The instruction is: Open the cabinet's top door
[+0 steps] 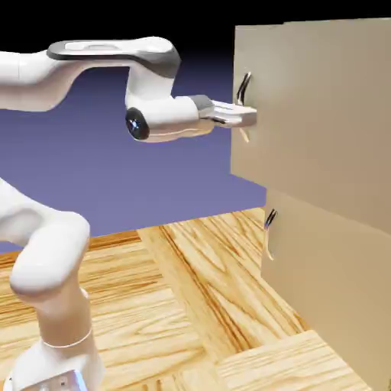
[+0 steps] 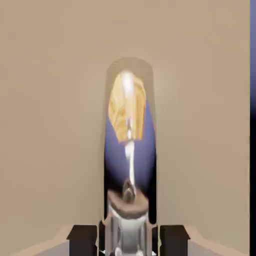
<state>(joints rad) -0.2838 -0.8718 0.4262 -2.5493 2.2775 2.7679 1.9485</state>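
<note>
The tall beige cabinet stands at the exterior view's right. Its top door is swung slightly outward, so its handle-side edge sits out past the lower door. My gripper reaches level to the top door's curved metal handle and is shut on it near its middle. In the hand view the shiny handle rises large between the two dark fingertips, with the beige top door filling the picture behind it.
The lower door has its own small handle below my hand. The wooden table runs under the arm. A strip of blue backdrop shows past the door's edge in the hand view.
</note>
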